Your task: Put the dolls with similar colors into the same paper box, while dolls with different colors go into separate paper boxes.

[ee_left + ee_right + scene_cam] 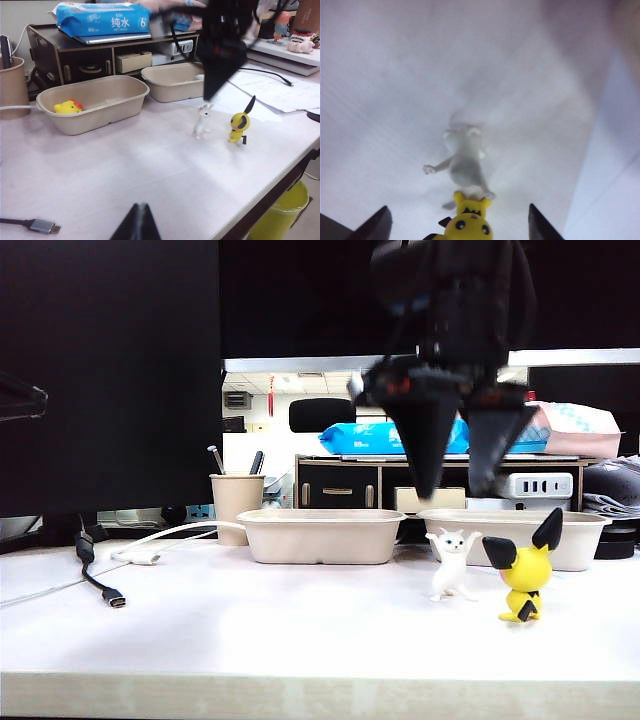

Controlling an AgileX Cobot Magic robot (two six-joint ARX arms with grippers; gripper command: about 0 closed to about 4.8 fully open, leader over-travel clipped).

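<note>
Two beige paper boxes stand side by side, the left box [320, 540] [100, 117] and the right box [582, 545] [170, 92]. A yellow duck [67, 106] lies in the left box. On the table in front of the right box stand a small white cat doll [452, 565] [202, 121] [465, 160] and a yellow doll with black ears [525, 575] [240, 122] [468, 226]. My right gripper [455, 490] [458, 206] hangs open above these two, holding nothing. My left gripper [140, 207] is shut and empty, held up over the far left of the table.
A beige cup with pens [236, 505] stands left of the boxes. Cables with plugs [105, 590] [37, 226] lie on the left of the table. A dark shelf with a blue wipes pack [105, 22] is behind the boxes. The table edge [280, 167] runs close by the yellow doll.
</note>
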